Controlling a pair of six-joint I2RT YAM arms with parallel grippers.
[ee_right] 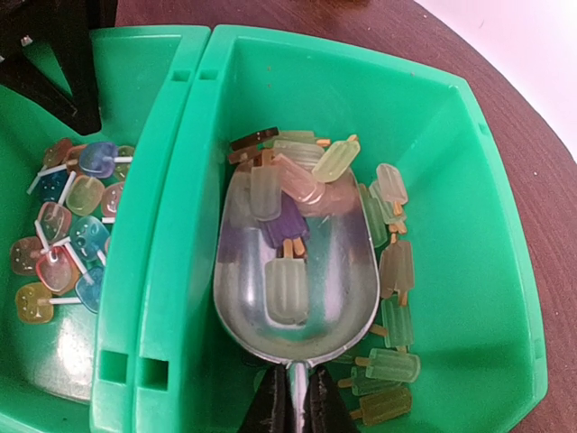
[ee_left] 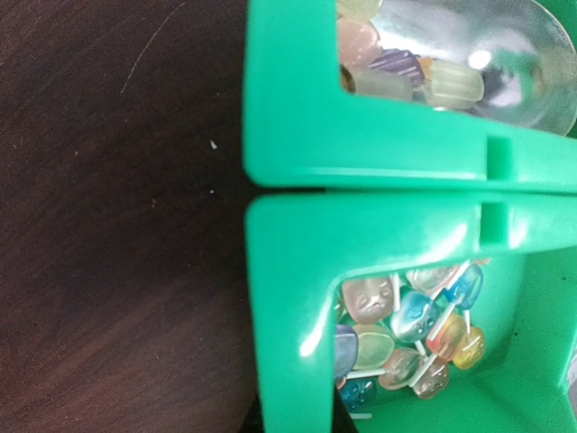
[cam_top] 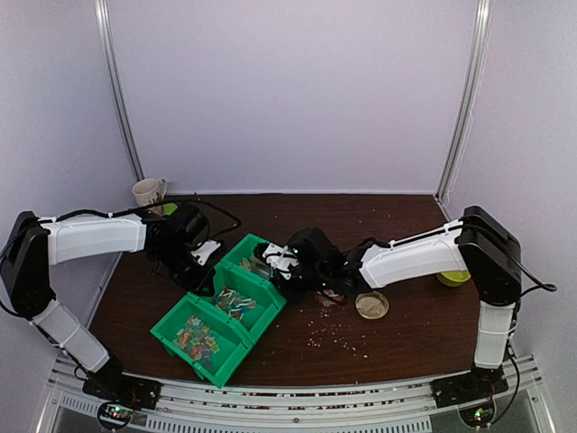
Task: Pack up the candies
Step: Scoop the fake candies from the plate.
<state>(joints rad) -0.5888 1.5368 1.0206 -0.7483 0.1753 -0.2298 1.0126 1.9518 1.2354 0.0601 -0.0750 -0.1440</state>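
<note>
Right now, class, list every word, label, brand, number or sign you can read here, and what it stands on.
No text can be read anywhere.
The green bins, candies and scoop show no print; the mug is too small and blurred to tell.

No text, label, brand, number or sign can be read in any of the views. Nothing legible is borne by the green bins (ee_right: 171, 225), the clear scoop (ee_right: 243, 271), the candies (ee_right: 287, 290), the mug (cam_top: 147, 192) at the far left of the counter (cam_top: 297, 356), or the white arm covers (cam_top: 95, 236). Any finer marking is too blurred to be made out.
</note>
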